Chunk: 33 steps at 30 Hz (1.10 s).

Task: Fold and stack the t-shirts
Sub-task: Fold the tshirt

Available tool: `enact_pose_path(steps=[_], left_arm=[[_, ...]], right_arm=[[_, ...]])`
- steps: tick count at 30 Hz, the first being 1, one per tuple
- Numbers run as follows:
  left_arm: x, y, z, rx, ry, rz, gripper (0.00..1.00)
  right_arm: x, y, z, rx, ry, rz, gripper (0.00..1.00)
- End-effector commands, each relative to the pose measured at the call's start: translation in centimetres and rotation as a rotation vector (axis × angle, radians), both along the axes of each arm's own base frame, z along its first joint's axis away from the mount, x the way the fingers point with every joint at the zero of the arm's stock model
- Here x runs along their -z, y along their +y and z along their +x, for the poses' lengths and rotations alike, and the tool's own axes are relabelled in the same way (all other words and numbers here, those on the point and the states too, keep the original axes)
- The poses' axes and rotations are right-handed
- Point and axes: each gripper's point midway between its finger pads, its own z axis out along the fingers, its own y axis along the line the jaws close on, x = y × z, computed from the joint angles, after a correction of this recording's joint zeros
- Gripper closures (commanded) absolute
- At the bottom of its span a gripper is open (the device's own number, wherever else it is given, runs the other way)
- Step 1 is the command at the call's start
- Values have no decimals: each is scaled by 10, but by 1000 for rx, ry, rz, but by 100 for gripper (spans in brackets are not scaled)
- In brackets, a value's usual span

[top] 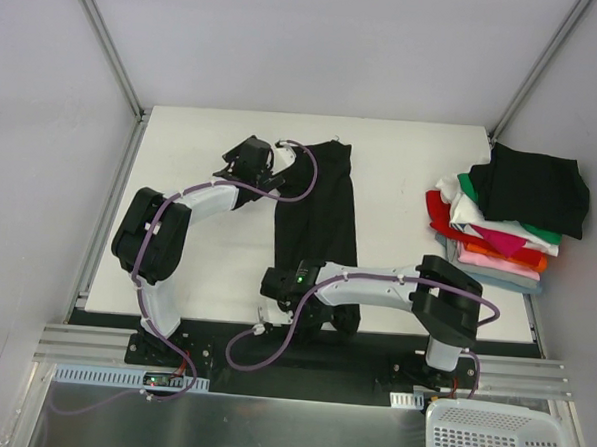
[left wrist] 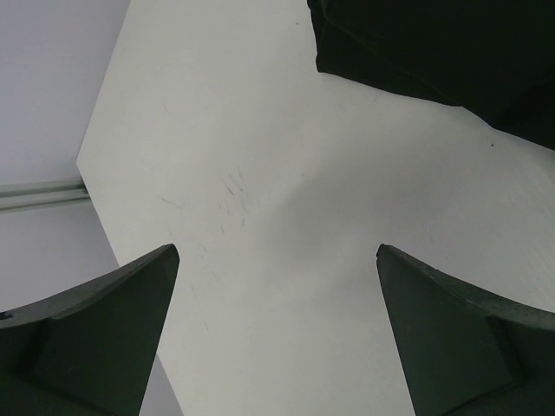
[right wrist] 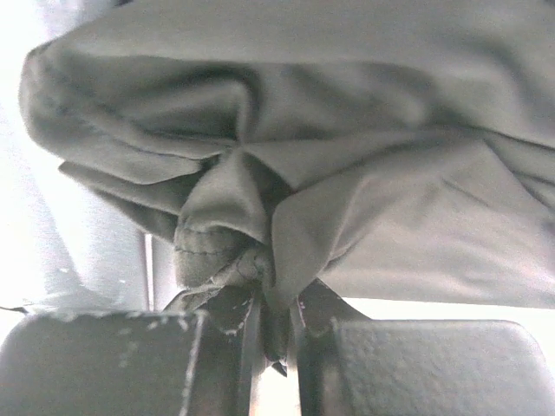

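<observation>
The left tool [top: 250, 159] hangs over the far left part of the white worktop [top: 401, 179], just beside the far end of a long black cloth t-shirt [top: 319, 210]. In the left wrist view its two dark fingers [left wrist: 104, 338] are spread wide with only bare worktop between them. The shirt's edge [left wrist: 434, 43] lies in the upper right corner of that view, apart from both fingers.

The black t-shirt lies folded lengthwise into a narrow band near the middle of the worktop, running from the far edge to the near edge. Its far end is a little rumpled.

The right tool [top: 280, 283] sits low at the near end of this band, by the near edge of the worktop. In the right wrist view the jaws of the tool [right wrist: 277, 303] are pressed almost together, pinching a bunched fold of the shirt's cloth [right wrist: 347, 173] with a stitched hem showing just above the fingertips. The cloth rises from the grip and fills most of that view.

At the right edge of the worktop, well apart from both tools, stands a stack of folded t-shirts [top: 493, 239]. A black one [top: 536, 186] lies loosely on top, with green, white, red, pink, orange and blue-grey layers showing beneath it.

A white plastic mesh basket [top: 497, 439] sits off the worktop at the near right corner.
</observation>
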Motion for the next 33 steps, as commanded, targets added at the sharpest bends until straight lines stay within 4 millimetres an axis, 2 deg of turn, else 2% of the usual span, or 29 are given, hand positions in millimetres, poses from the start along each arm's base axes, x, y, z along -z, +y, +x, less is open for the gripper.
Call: enact_pose_path(steps=[1,7,14,22,33], left_arm=[[-11,-4,0,-18,-41,-34,1],[-7,-5,1,-16,-41,-31,1],[-3,-5,1,-14,-40,-27,1],[-3,-5,1,-10,-41,-27,1],[-3,-5,2,-6,-43,-19,1]], right_arm=[[-40,8,27,40,-140,69,99],[-61,12,43,66,-209,92,99],[-74,9,59,99,-231,96,99],[-69,8,83,132,-213,79,99],[-45,11,121,135,-179,28,99]])
